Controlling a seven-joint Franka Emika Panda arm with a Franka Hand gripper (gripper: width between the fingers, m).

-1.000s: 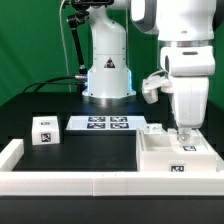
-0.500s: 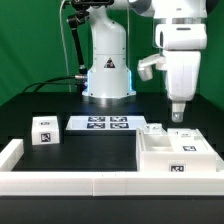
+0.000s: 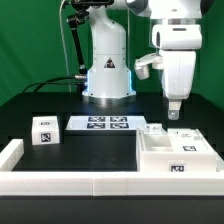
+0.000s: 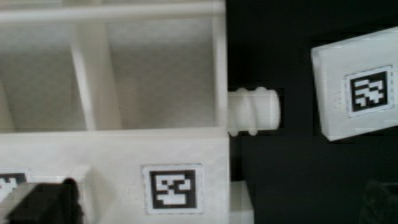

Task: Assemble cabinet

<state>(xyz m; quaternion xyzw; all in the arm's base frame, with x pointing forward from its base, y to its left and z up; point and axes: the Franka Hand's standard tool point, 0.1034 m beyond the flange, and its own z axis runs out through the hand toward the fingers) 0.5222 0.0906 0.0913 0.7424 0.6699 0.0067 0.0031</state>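
The cabinet body (image 3: 175, 155), a large white box with inner dividers and tags, lies on the table at the exterior view's right. My gripper (image 3: 174, 112) hangs in the air above its far side, open and empty. A white door panel (image 3: 156, 128) with a tag lies just behind the body. A small white tagged block (image 3: 42, 130) stands at the exterior view's left. In the wrist view I see the body (image 4: 107, 90) from above, a ribbed white peg (image 4: 258, 108) on its side, the tagged panel (image 4: 365, 88), and one dark fingertip (image 4: 45, 200).
The marker board (image 3: 106, 124) lies in the middle, behind the parts. A long low white border wall (image 3: 90, 182) runs along the front and up the left side. The robot base (image 3: 107, 75) stands at the back.
My gripper has risen from the cabinet body's far right corner and shifted slightly to the exterior view's left. The parts have not moved.
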